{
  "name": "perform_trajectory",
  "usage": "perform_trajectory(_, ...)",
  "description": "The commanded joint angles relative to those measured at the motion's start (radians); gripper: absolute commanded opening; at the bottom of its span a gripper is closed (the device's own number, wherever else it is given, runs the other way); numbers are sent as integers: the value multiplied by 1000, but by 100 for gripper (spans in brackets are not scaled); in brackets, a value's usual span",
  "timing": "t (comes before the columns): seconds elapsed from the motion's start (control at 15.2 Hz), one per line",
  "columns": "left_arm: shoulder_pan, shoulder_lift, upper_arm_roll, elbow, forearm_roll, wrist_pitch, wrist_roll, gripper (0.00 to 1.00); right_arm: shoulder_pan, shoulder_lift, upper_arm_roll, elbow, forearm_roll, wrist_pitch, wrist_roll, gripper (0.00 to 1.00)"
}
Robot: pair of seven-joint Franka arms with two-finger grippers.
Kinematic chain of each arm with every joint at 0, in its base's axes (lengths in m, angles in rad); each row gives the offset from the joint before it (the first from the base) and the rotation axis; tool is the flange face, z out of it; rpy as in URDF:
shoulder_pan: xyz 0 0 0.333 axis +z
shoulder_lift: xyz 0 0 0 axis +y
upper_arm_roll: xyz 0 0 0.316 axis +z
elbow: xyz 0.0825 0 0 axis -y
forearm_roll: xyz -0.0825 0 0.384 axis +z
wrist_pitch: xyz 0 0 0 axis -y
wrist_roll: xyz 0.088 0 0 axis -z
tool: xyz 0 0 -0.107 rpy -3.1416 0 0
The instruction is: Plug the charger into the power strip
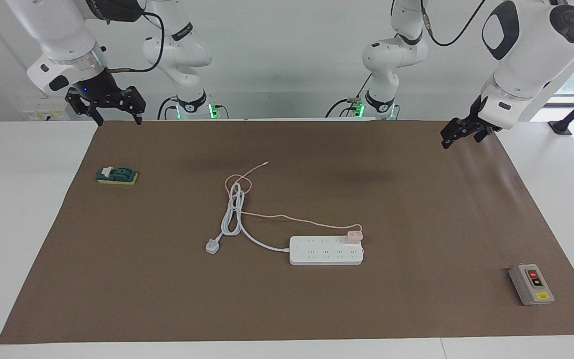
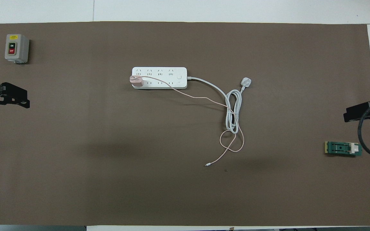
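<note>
Since the charger already sits in an end socket of the power strip, mid-table with its long axis along the table's length, no reach seems needed. Nearer it, the left gripper hangs empty over the middle of its end, fingers unreadable; the right gripper waits open at the middle of the other end
</note>
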Motion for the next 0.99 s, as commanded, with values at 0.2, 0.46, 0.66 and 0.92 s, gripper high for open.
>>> perform_trajectory(0.2, -56, 15, 30, 24, 8, -15, 59, 100, -6, -20, 6, -15, -15, -12, 16, 100)
perform_trajectory(0.46, -51, 17, 35, 25, 5, -9, 65, 100, -8, -20, 6, -15, -15, -12, 16, 100)
perform_trajectory(0.66, -88, 14, 53, 25, 9, 0, 63, 100, -8, -20, 6, -15, -15, -12, 16, 100)
perform_trajectory(0.92, -152, 15, 131, 25, 5, -6, 66, 100, -8, -20, 6, -15, -15, -12, 16, 100)
